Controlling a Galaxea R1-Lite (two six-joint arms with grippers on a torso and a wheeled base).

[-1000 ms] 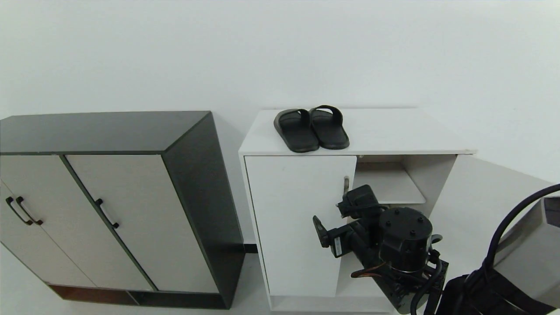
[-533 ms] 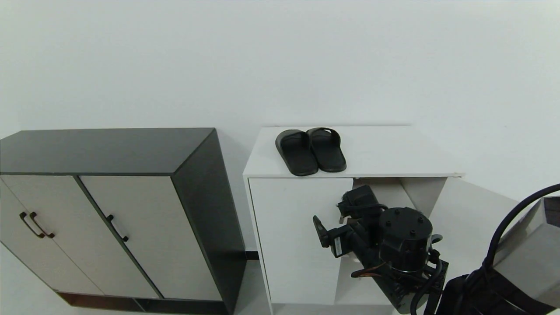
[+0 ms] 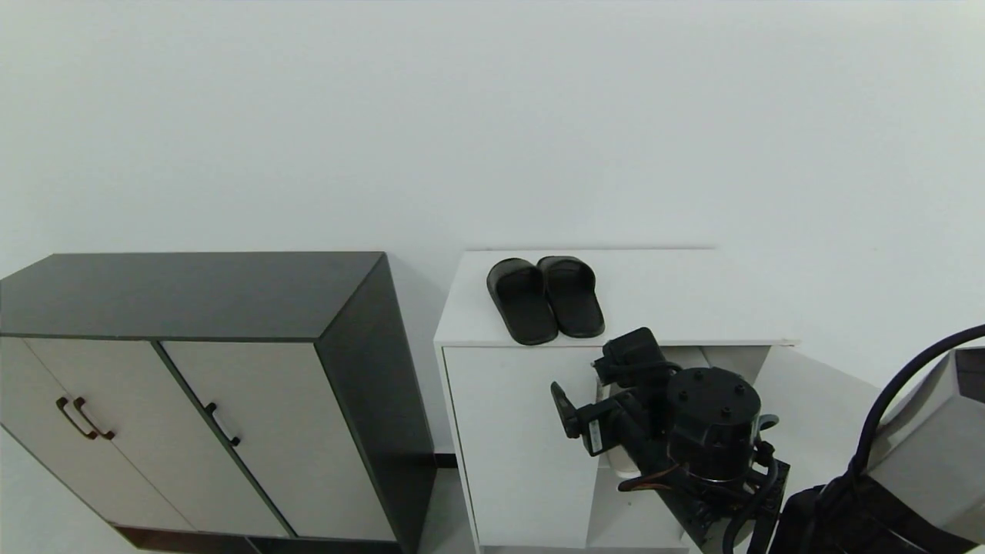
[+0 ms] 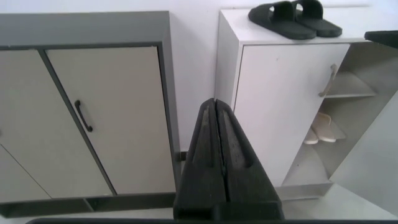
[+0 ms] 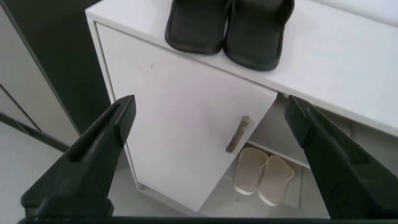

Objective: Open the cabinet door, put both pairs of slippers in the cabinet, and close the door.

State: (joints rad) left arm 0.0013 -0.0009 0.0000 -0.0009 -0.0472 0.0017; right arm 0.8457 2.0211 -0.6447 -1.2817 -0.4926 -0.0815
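The plain white wall [image 3: 492,115] fills the back of the room. Seen from the robot, the dark cabinet [image 3: 192,369] stands against it at 10 o'clock, its 3 grey doors flush and each with a dark pull. The white cabinet [image 3: 677,296] stands against the wall at 12 o'clock. Only a narrow gap separates the 2 cabinets, while the white cabinet's open right door stands out at 2 o'clock.

The white cabinet's left door [image 3: 515,438] covers its left half. The right half stands open, with a shelf [image 4: 348,84] showing inside. I cannot tell whether the door sits fully flush or a little ajar. Its handle [image 5: 237,134] runs upright along the free edge, right beside the opening.

The black slippers [image 3: 545,298] lie side by side and touching on the cabinet top, toward its left end. Their near ends come close to the front edge, and the bare top spreads away from them toward 3 o'clock. The pale slippers [image 5: 249,171] rest as a pair on a low shelf inside the open half, just behind the door's free edge.

The right gripper [image 5: 210,106] hangs in front of the door's upper free corner, its fingers spread wide and grasping nothing. The left gripper [image 4: 215,106] is clenched, finger against finger with nothing between. It sits farther back and low, pointing toward the gap between the cabinets.
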